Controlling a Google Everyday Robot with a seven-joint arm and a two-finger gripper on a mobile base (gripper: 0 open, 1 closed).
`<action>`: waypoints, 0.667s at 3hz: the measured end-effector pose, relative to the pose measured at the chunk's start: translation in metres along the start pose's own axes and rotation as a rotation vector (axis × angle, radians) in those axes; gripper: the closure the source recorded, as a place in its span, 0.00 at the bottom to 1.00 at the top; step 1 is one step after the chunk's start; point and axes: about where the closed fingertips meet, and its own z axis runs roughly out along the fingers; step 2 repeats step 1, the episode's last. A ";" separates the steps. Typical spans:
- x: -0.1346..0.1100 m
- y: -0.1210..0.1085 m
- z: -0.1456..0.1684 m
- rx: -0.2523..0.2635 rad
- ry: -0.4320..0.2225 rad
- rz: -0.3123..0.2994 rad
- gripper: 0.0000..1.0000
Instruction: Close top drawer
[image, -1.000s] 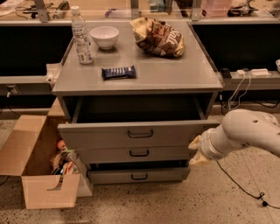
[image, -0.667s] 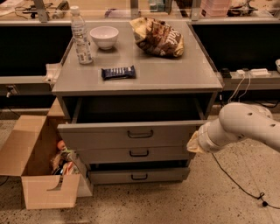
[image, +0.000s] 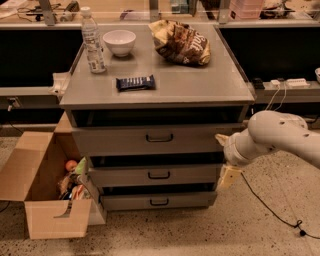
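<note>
The top drawer (image: 115, 141) is the uppermost grey front of the cabinet, with a small black handle (image: 159, 137) at its centre. It stands out a little, and a dark gap shows above its front. My gripper (image: 224, 157) is at the drawer's right end, on a white arm coming in from the right. It is open and empty. The upper fingertip (image: 220, 137) is at the right edge of the drawer front. The lower, yellowish fingertip (image: 228, 176) hangs beside the middle drawer (image: 125, 176).
The cabinet top (image: 210, 85) carries a water bottle (image: 93, 41), a white bowl (image: 119, 41), a chip bag (image: 182, 44) and a dark snack bar (image: 135, 82). An open cardboard box (image: 35, 200) with items stands left of the bottom drawer (image: 130, 202). A black cable (image: 272, 207) lies on the floor.
The top drawer has slid inward, so the dark opening above its front is narrower. My gripper has moved forward to the drawer's right end.
</note>
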 end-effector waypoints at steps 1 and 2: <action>0.000 0.000 0.000 0.000 0.000 0.000 0.00; 0.000 0.000 0.000 0.000 0.000 0.000 0.00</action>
